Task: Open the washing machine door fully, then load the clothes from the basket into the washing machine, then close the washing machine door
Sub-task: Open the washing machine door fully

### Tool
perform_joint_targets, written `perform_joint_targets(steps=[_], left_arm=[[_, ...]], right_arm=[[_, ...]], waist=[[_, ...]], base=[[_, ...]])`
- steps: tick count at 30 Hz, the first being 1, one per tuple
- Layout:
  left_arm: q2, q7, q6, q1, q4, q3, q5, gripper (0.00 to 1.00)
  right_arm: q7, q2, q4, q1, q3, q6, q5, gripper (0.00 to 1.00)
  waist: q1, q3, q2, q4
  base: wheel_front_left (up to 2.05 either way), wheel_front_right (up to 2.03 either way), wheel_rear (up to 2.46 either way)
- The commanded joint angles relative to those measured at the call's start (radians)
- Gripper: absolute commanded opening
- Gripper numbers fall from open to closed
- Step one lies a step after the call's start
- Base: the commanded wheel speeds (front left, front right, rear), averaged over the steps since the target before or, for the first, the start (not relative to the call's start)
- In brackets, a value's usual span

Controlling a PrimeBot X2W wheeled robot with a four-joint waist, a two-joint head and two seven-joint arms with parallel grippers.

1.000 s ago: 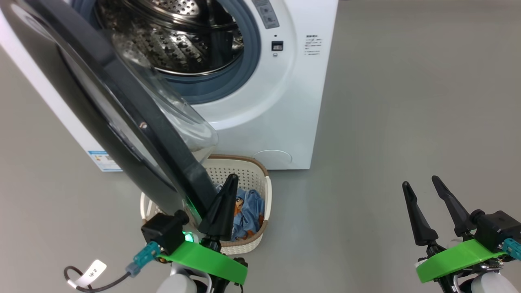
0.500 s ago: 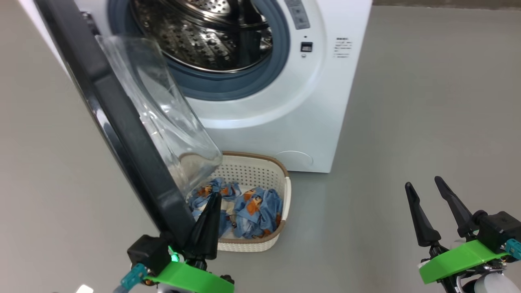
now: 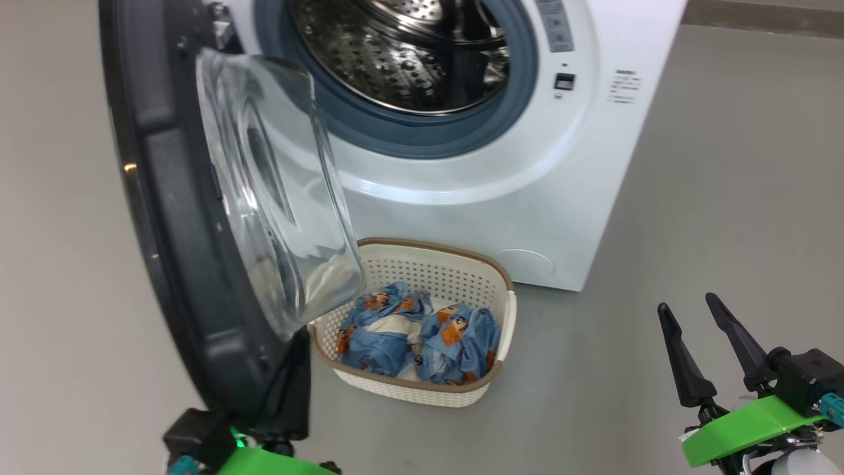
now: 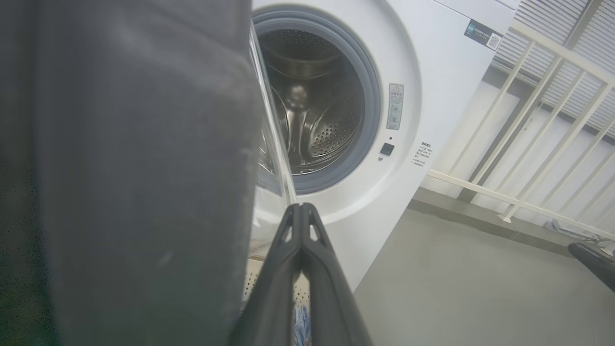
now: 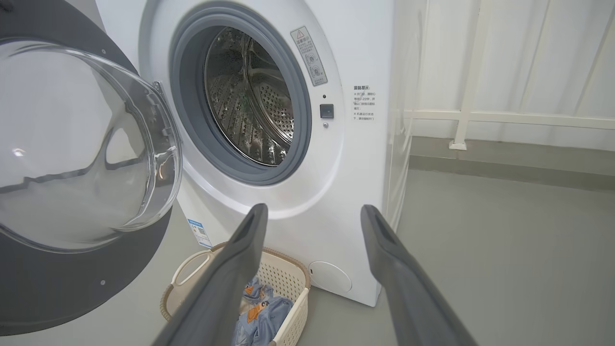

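- The head view looks down from high up at the washing machine (image 3: pixel 501 191), its open washing machine door (image 3: pixel 171 251) and the basket (image 3: pixel 435 270) on the floor (image 3: pixel 692 231).
- The left wrist view sits very close beside the door's dark rim. It looks along the left gripper (image 4: pixel 301 207) into the drum (image 4: pixel 312 120).
- The right wrist view looks from low down and farther back, past the right gripper (image 5: pixel 313 207), at the machine's front.
- All three views share the drum. The head and right wrist views also share the basket and the clothes (image 3: pixel 415 336).
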State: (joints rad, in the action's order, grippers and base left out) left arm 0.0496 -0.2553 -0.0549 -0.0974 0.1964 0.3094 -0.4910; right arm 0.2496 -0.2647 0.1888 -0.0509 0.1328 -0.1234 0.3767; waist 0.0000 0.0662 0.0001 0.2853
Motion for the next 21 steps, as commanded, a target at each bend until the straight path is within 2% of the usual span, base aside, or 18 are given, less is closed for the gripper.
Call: perform_joint_targets(steps=[1, 11, 21], left_arm=[[0.034, -0.006, -0.023, -0.014, -0.036, -0.065, 0.008, 0.00], [0.065, -0.005, -0.073, 0.027, -0.081, -0.110, 0.006, 0.00], [0.091, -0.006, -0.109, 0.033, -0.086, -0.163, 0.000, 0.00]], right_arm=[[0.012, -0.023, -0.025, -0.001, 0.023, -0.007, -0.003, 1.00], [0.012, -0.027, -0.022, 0.000, 0.035, -0.007, -0.003, 1.00], [0.012, -0.030, -0.021, 0.002, 0.041, -0.007, -0.002, 1.00]], waist=[[0.0000, -0.001, -0.0001, 0.032], [0.0000, -0.005, -0.0001, 0.093], [0.0000, -0.008, -0.0001, 0.125]], base=[[0.00, 0.00, 0.00], [0.00, 0.00, 0.00], [0.00, 0.00, 0.00]])
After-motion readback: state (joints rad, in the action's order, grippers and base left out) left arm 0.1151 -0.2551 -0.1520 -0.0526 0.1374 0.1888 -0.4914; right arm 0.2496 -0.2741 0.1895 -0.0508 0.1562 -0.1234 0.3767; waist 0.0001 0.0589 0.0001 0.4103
